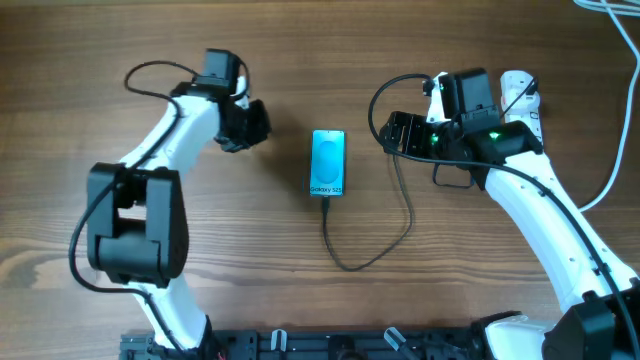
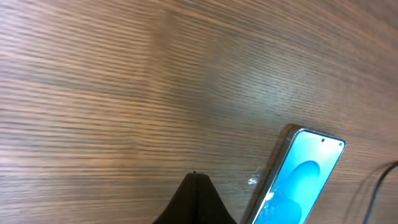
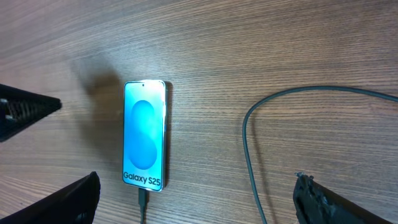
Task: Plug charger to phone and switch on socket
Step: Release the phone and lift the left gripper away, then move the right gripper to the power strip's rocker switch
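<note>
The charger is nearest the front of the desk. It is a thin black wire lying in a loose loop. One end runs up to the phone. In the right wrist view its little plug sits right at the bottom edge of the phone, so it looks pushed in. How deep it goes is too small to tell. The phone lies flat in the middle of the desk, with its blue screen up.

The left hand is to the left of the phone and not touching it. Its own camera shows only one dark tip, because that hand is shut. The right hand is to the right of the phone. It is spread wide and holds nothing. Its two fingers sit far apart at the bottom corners of its view.

The white socket is farthest back, at the far right of the desk. It is partly hidden behind the right arm, and its switch cannot be made out.

The step now is likely turning the socket on. The right hand is closer, so it suits the job. It should bring its fingers together and come down right over the switch. It should push gently and straight down so the socket does not slide. It should also keep off the wire so the plug is not tugged out.
</note>
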Robot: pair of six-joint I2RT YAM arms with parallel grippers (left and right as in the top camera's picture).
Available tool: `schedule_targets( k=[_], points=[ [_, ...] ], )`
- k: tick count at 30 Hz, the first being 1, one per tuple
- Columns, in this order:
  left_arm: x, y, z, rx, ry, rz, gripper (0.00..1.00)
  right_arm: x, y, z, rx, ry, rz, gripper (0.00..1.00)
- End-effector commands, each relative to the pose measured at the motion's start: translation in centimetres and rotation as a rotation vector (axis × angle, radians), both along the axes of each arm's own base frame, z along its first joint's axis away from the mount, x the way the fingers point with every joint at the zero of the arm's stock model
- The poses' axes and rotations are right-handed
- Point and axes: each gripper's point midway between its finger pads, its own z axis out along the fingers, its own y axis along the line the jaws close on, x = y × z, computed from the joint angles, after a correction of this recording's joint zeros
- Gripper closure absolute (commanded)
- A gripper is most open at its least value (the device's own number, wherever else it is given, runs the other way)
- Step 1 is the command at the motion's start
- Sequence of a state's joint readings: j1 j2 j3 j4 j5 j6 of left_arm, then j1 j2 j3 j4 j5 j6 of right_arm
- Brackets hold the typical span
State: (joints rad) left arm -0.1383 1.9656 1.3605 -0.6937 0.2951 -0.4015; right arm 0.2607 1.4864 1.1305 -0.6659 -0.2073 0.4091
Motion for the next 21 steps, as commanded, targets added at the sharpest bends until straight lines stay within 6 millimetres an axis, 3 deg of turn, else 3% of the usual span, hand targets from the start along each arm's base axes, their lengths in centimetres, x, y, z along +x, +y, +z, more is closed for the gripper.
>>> schedule_targets(
  k=[1, 2, 3, 5, 6, 7, 13, 14, 15, 16, 19, 21],
  points=[
    [-0.2, 1.6, 0.8, -0.053, 0.013, 0.043, 0.96, 0.4, -0.1, 0.6, -0.015, -0.026, 0.005, 0.00],
    [-0.3, 1.9, 0.8, -0.052, 0.021, 0.051, 0.84, 0.4, -0.1, 0.6, -0.015, -0.026, 0.004, 0.00],
    [-0.4, 2.1, 0.7, -0.051, 0.026, 0.056, 0.62, 0.4, -0.1, 0.6, -0.015, -0.026, 0.005, 0.00],
    [-0.5, 2.2, 0.7, -0.050, 0.031, 0.056, 0.41, 0.4, -0.1, 0.6, -0.015, -0.026, 0.005, 0.00],
    [-0.5, 2.1, 0.7, -0.051, 0.031, 0.055, 0.25, 0.4, -0.1, 0.6, -0.010, -0.024, 0.000, 0.00],
    [-0.5, 2.1, 0.7, -0.051, 0.031, 0.055, 0.00, 0.4, 0.1, 0.7, 0.018, -0.013, -0.029, 0.00],
    [-0.5, 2.1, 0.7, -0.051, 0.030, 0.055, 0.00, 1.0, 0.6, 1.2, 0.093, -0.006, -0.108, 0.00],
    [-0.5, 2.1, 0.7, -0.051, 0.030, 0.055, 0.00, 0.8, 1.1, 1.3, 0.116, 0.005, -0.088, 0.25],
    [-0.5, 2.1, 0.7, -0.051, 0.030, 0.055, 0.00, 0.6, 1.4, 1.6, 0.133, 0.011, -0.076, 0.73],
    [-0.5, 2.1, 0.7, -0.051, 0.030, 0.055, 0.00, 0.5, 1.4, 2.1, 0.134, 0.006, -0.077, 0.96],
    [-0.5, 2.1, 0.7, -0.051, 0.030, 0.055, 0.00, 0.9, 0.9, 6.9, 0.089, -0.069, -0.027, 0.96],
    [-0.5, 2.1, 0.7, -0.051, 0.030, 0.055, 0.00, 0.8, -1.5, 12.3, 0.013, -0.113, -0.042, 0.95]
  ],
)
